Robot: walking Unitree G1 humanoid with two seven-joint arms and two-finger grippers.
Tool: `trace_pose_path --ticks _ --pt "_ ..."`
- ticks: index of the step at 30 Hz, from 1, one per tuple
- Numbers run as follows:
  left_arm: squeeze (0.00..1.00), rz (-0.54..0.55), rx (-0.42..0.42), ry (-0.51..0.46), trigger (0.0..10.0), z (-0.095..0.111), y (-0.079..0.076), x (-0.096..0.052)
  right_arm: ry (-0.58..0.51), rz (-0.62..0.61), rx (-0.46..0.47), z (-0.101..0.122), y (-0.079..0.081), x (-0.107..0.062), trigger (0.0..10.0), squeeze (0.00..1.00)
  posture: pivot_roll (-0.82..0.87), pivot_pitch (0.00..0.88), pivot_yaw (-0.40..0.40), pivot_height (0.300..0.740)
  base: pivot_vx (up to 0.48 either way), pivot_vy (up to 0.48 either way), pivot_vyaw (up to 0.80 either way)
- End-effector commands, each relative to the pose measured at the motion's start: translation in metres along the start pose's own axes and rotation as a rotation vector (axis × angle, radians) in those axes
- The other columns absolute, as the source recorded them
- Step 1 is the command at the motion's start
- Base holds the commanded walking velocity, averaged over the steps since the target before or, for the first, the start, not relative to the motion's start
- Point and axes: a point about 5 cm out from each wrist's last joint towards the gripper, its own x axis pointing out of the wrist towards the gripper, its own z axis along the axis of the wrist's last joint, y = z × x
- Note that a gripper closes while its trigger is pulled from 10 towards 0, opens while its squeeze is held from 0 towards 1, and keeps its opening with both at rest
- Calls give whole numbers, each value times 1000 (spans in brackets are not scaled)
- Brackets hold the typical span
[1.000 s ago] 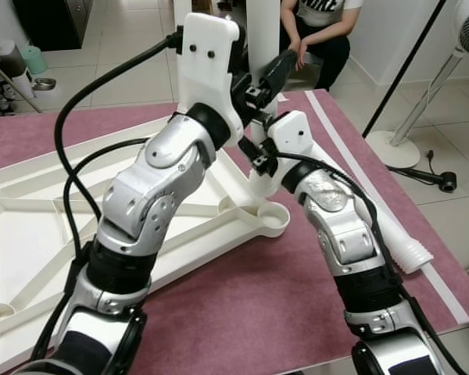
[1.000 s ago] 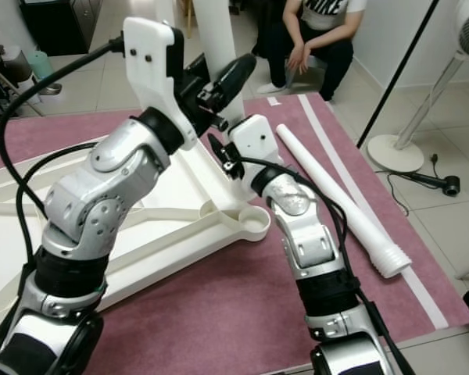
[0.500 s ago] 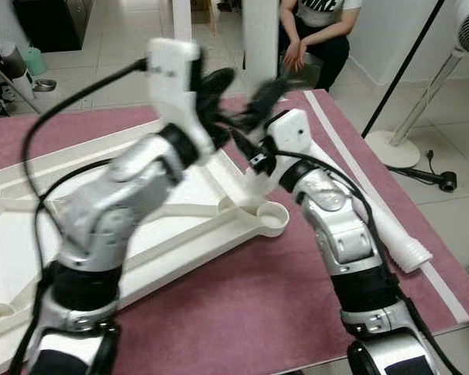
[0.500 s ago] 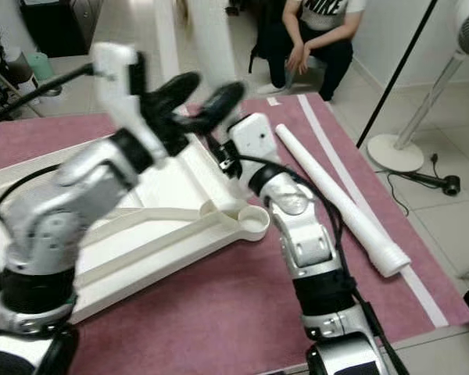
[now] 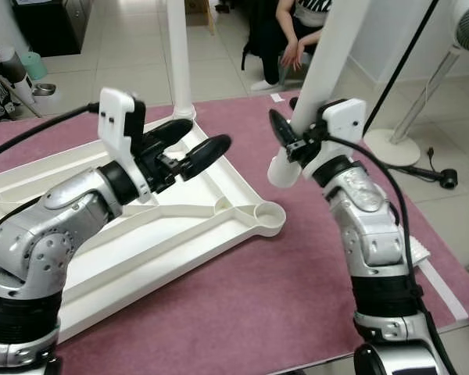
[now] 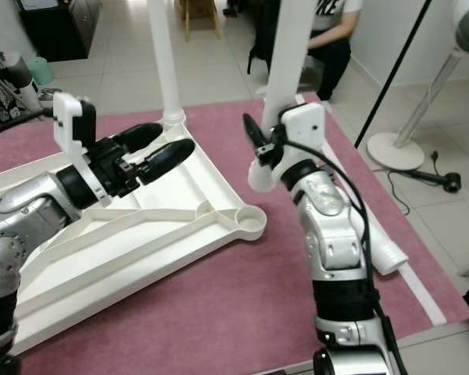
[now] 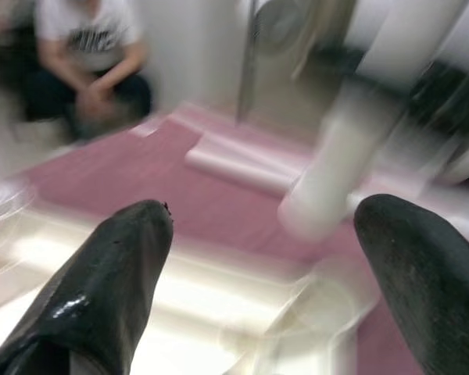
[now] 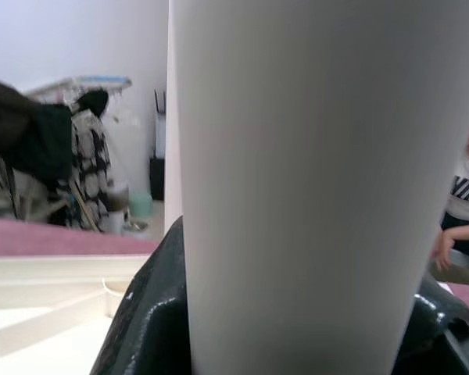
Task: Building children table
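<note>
I counted 3 white legs. No. 1 stood upright in the far corner socket of the tabletop (image 5: 180, 226), which lay upside down on the pink mat (image 5: 242, 305); that leg (image 5: 178, 55) ran up out of frame. No. 2, the held leg (image 5: 328, 62), was pinched by my right claw (image 5: 293, 144) near its lower end, tilted, its bottom hanging in the air above the mat, a bit right of the empty near-corner socket (image 5: 267, 212) and not touching it. No. 3, the spare leg (image 6: 387, 254), lay flat on the mat behind my right arm, mostly hidden.

Left claw (image 5: 191, 144) hovered over the tabletop w/ its 2 black fingers (image 7: 117, 273) spread, nothing between them. Left wrist cam was blurred.

1 person (image 5: 293, 39) sat on a low seat beyond the mat, hands together. 1 fan (image 5: 442, 70) on a stand stood off to the right.
</note>
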Motion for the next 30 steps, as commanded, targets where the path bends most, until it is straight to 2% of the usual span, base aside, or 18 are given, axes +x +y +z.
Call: trace_pose_path --ticks 1,2,3,5,6,7,9,15,19,24,25,26,27,28,30 --pt "0 17 44 69 10000 -12 0 3 -34 22 17 8 5 0 10000 0 26 0 65 740 0 0 0" --pt "0 14 129 178 10000 -30 -2 5 -45 40 30 10 10 -2 10000 0 26 0 65 740 0 0 0" --pt "0 14 129 178 10000 -30 -2 5 -45 40 30 10 10 -2 10000 0 26 0 65 740 0 0 0" --pt "0 -30 184 317 10000 -67 -13 18 -40 70 76 5 21 -5 10000 0 27 0 65 740 0 0 0" --pt "0 -41 179 358 10000 -82 -20 26 -25 73 97 0 24 -6 10000 0 21 0 67 740 0 0 0" --pt "0 -41 179 358 10000 -82 -20 26 -25 73 97 0 24 -6 10000 0 21 0 67 740 0 0 0" --pt "0 -48 179 394 10000 -95 -27 36 -2 66 128 -7 27 -8 10000 0 17 0 71 740 0 0 0" --pt "0 -53 149 403 10000 -101 -33 46 37 44 160 -19 26 -12 10000 0 16 0 78 740 0 0 0" --pt "0 -6 140 415 10000 -107 -32 55 79 43 167 -28 30 -16 10000 0 9 0 82 740 0 0 0" --pt "0 -2 142 399 10000 -105 -31 55 100 52 138 -26 29 -18 10000 0 4 0 73 740 0 0 0" --pt "0 -12 139 389 10000 -103 -30 54 101 57 116 -23 27 -19 10000 0 4 0 69 740 0 0 0" --pt "0 -21 127 370 9569 -98 -29 54 95 64 96 -19 26 -19 10000 0 1 0 68 740 0 0 0" --pt "0 -42 99 325 10000 -90 -27 52 86 72 76 -15 24 -18 10000 0 -1 0 67 740 0 0 0" --pt "0 -42 99 325 10000 -90 -27 52 86 72 76 -15 24 -18 10000 0 -1 0 67 740 0 0 0" --pt "0 -94 32 202 10000 -67 -23 45 73 79 61 -10 23 -18 10000 0 -2 0 67 740 0 0 0"
